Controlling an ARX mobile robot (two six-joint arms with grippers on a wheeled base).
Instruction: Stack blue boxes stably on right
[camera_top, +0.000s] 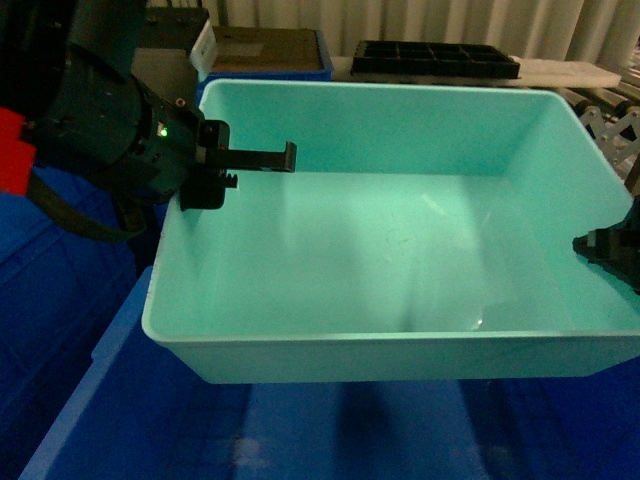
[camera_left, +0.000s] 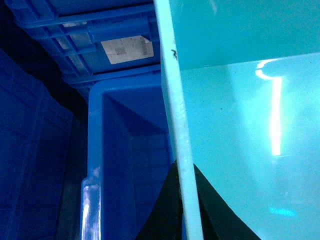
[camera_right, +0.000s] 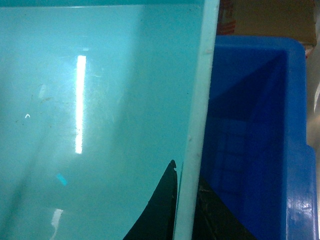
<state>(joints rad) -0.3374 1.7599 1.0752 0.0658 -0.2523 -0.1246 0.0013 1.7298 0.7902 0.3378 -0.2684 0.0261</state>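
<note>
The turquoise tub (camera_top: 400, 260) hangs above the royal-blue crates (camera_top: 90, 400), filling the middle of the head view; the left gripper (camera_top: 215, 165) pinches its left rim, the right gripper (camera_top: 610, 250) its right rim, jaws narrow across the wall; judging by this, carrying is underway, while placing remains.

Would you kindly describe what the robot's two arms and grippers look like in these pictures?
The left gripper is matt black, with flat angular fingers, one notched. Its wrist housing is dark and rounded, with a small green light, a red part and a black cable or strap beneath. Of the right gripper only a black angular tip shows.
</note>
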